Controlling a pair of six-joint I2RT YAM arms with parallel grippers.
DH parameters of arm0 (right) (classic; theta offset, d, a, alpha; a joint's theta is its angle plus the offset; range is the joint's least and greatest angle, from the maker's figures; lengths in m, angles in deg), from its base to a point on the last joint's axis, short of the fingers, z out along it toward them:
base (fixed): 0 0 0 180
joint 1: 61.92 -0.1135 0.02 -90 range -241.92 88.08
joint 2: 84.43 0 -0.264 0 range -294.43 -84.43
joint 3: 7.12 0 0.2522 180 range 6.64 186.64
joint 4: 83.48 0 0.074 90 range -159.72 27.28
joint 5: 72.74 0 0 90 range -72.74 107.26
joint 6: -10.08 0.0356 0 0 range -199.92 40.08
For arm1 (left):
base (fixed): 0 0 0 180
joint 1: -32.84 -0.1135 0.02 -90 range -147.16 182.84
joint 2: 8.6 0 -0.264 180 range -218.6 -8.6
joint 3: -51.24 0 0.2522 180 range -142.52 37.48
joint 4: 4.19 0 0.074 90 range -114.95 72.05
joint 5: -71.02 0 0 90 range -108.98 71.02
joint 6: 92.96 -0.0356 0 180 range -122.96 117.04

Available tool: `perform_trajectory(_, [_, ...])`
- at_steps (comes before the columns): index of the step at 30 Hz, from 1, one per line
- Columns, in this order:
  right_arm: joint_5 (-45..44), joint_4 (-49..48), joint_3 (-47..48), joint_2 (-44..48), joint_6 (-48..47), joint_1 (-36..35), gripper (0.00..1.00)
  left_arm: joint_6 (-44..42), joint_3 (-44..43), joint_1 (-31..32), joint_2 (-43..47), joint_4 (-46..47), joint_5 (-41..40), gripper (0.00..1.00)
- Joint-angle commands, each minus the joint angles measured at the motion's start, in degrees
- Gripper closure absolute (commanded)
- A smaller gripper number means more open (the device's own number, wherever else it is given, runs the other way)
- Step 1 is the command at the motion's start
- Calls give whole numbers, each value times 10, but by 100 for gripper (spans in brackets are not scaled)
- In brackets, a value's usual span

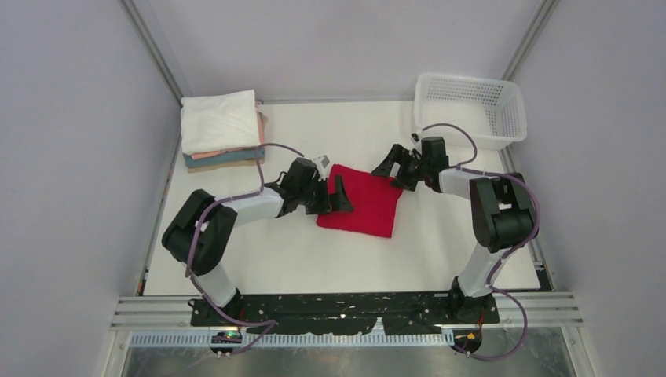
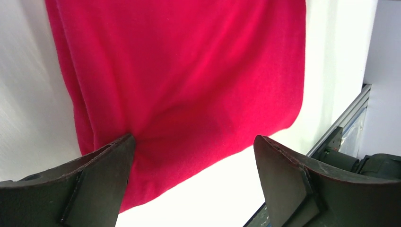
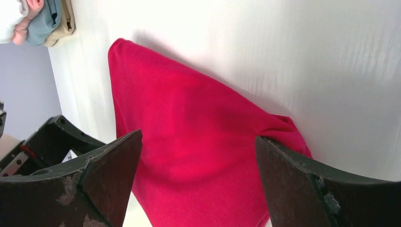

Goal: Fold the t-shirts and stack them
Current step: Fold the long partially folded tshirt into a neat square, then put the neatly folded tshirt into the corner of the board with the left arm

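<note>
Red cloth folded to a rough rectangle, the red shirt (image 1: 360, 200), lies flat near the middle of the white table (image 1: 314, 263), set slightly askew to the table's edges. It lies between the two arms.

Left gripper (image 1: 334, 192): at the shirt's left edge, jaws spread wide and holding nothing. In the left wrist view one finger tip lies over the shirt's near corner and the other over bare table beyond the shirt's edge. Whether the first tip presses on the cloth cannot be told.

Right gripper (image 1: 393, 169): at the shirt's far right corner, jaws likewise spread wide and empty. In the right wrist view the shirt fills the gap between the fingers, and a small bunched fold of cloth shows at the corner just beside one finger.

Stack (image 1: 222, 129): four folded shirts at the far left corner of the table, well apart from the red shirt. They are white on top, then salmon pink, then teal, with tan at the bottom. The layers under the white shirt stick out beyond it on the near and right sides.

Basket (image 1: 470, 108): white plastic mesh, upright at the far right corner, beyond the right arm. No shirt is visible in it.
</note>
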Motion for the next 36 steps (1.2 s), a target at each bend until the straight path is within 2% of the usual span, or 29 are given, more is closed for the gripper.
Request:
perform_trajectory(1, [-54, -17, 22, -25, -36, 1, 6, 68, 89, 42, 28, 58, -41, 0])
perform_trajectory(3, [-67, -17, 28, -21, -47, -5, 6, 95, 113, 65, 42, 100, -50, 0])
perform_trajectory(5, [-80, -8, 39, -9, -61, -15, 6, 105, 109, 87, 57, 91, -67, 0])
perform_trajectory(11, [-149, 56, 61, 105, -107, -47, 6, 63, 41, 134, 125, -76, -209, 0])
perform_trajectory(14, [-173, 78, 21, 194, -105, -48, 6, 53, 37, 133, 156, -120, -289, 0])
perform_trajectory(18, [-213, 74, -78, 311, -85, -44, 6, 43, 27, 121, 171, -157, -342, 0])
perform_trajectory(20, [-187, 53, -126, 362, -65, -40, 6, 34, 21, 89, 155, -142, -311, 0])
perform_trajectory(23, [-171, 59, -165, 417, -58, -38, 6, 30, -5, 40, 103, -111, -190, 1])
perform_trajectory(25, [-171, 70, -178, 451, -56, -38, 6, 30, -30, 26, 64, -95, -159, 6])
perform_trajectory(29, [-188, 99, -182, 496, -63, -38, 6, 37, -68, 21, 2, -100, -140, 19])
perform_trajectory(33, [-201, 132, -181, 512, -81, -38, 6, 44, -95, 22, -49, -113, -136, 37])
perform_trajectory(36, [-206, 148, -189, 513, -93, -38, 6, 56, -98, 25, -73, -114, -129, 42])
